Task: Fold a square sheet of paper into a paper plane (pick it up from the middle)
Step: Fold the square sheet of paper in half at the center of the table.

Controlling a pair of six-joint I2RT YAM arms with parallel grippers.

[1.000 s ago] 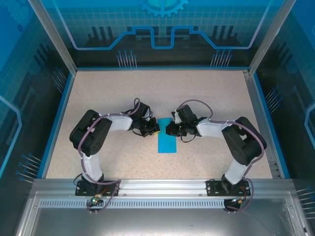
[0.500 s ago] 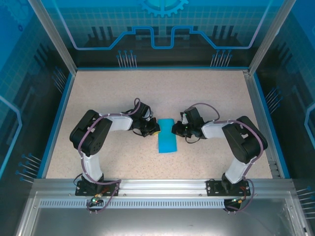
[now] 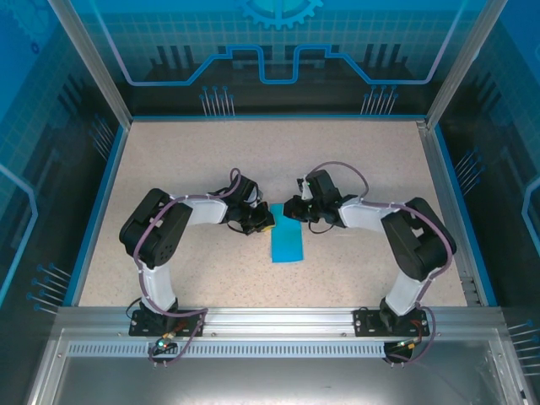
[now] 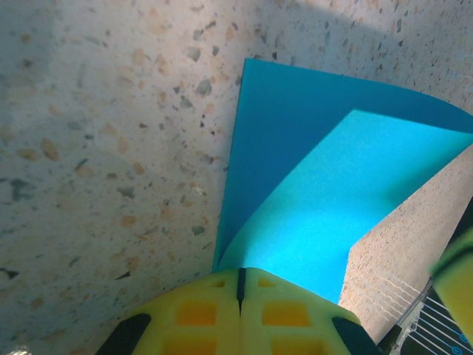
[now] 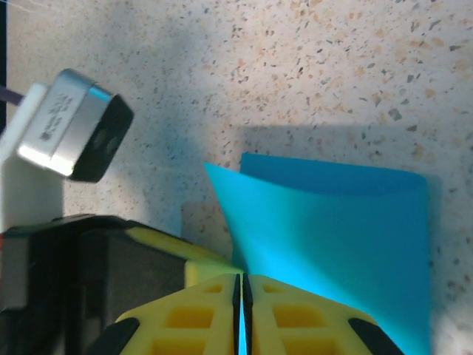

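Speckled beige counter (image 3: 186, 160) sits inside blue printed walls (image 3: 169, 51). Near its middle lies the square sheet of paper (image 3: 286, 245), teal-blue and doubled over into a narrow strip. Its long axis runs from the arms' bases toward the far wall, leaning slightly. From the left wrist, the top layer shows lighter and stands a little off the darker layer beneath.

Both sets of fingers work at the sheet's far end. The right fingers (image 5: 295, 314) are nearly together with a sliver of teal in the gap between them. They hover over the upper flap, which curls up at that corner. The left fingers (image 4: 196, 314) are pressed together, their tips meeting the sheet's left edge. Whether they nip the paper or only bear down on it I cannot tell.

The left arm (image 3: 156, 228) and right arm (image 3: 418, 240) bend inward at the elbow. Their forearms are low and point at each other across the sheet's far end, and neither is clearly nearer. The next crease likely depends on the right side carrying the flap across the long axis while the left steadies the sheet.
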